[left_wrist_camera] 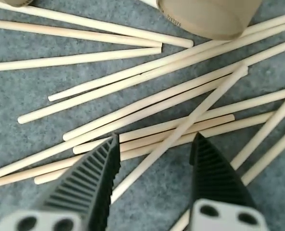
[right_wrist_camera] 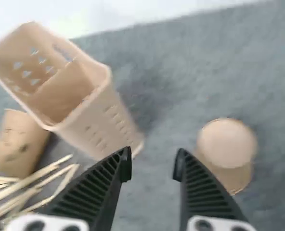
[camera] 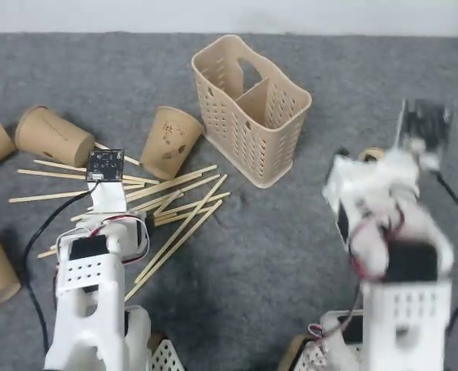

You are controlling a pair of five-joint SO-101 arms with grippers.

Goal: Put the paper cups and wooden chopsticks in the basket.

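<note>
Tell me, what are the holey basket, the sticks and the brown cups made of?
The basket looks like beige moulded plastic, matte, judging by its even rows of small holes. The chopsticks seem to be pale bare wood, without gloss. The cups look like brown matte paper, probably thin card.

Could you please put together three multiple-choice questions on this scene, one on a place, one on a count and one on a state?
1. Where do the wooden chopsticks lie?
A. Inside a cup
B. On the grey mat
C. Stacked on an arm

2. How many compartments has the basket?
A. One
B. Four
C. Two

3. How does the left pincer stand?
A. Open
B. Shut on a chopstick
C. Shut on a cup

Answers:
1 B: they are scattered flat on the mat beside the basket.
2 C: a divider splits it in two.
3 A: chopsticks show through its wide gap.
</note>
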